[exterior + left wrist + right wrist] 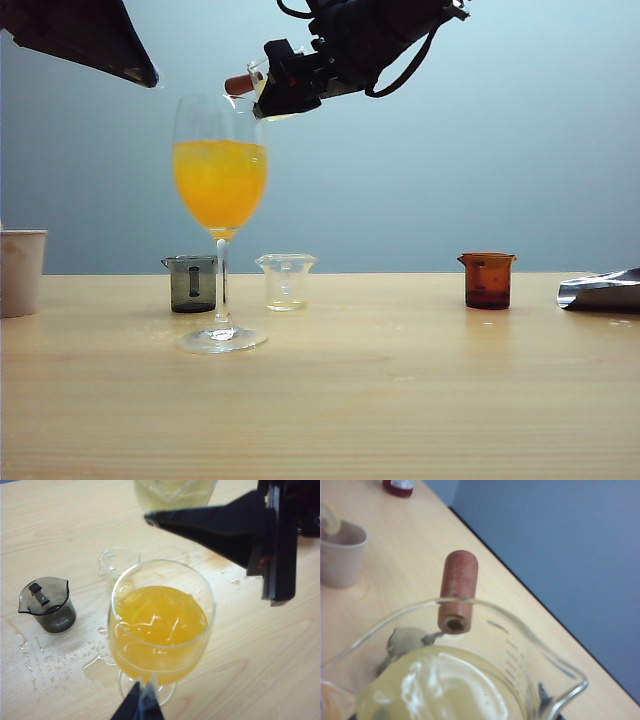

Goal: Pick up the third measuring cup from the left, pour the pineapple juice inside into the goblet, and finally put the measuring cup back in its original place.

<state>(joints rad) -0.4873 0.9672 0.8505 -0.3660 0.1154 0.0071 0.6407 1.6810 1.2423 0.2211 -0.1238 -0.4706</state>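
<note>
Up top, the right gripper (268, 92), black and blocky, hangs just above the rim of the tall clear stemmed glass goblet (220, 215) w/ its jaws clamped on the small clear beaker-shaped measuring cup (470, 680), tipped toward the goblet's mouth. Cup has a flared rim, a pour spout and a stubby reddish-brown cylindrical tab handle (457, 591), matte and slightly grainy; inside sits pale lemon-yellow translucent pineapple juice (435, 690), glossy w/ highlights. Goblet stands upright on its round foot on the light wooden tabletop (400, 400), smooth w/ faint grain; bowl holds deep orange juice (159, 630) filling the lower part. Left gripper (200, 605) hovers over the goblet, black wedge-shaped fingers (220, 525) set wide apart on either side of the bowl, not touching it, holding nothing. Behind the goblet: a smoky grey translucent mini cup (192, 283) w/ a dark handle, contents not clear, and just beside it an all-clear mini cup (286, 281) w/ a thin yellowish trace at the bottom. Well apart to the right, an amber-brown mini cup (488, 279). Beige opaque paper-like cup (20, 271) at far left edge. Crinkled silver foil piece (603, 290) at far right. Wet droplets and a puddle (60, 655) shine on the wood by the grey cup.
</note>
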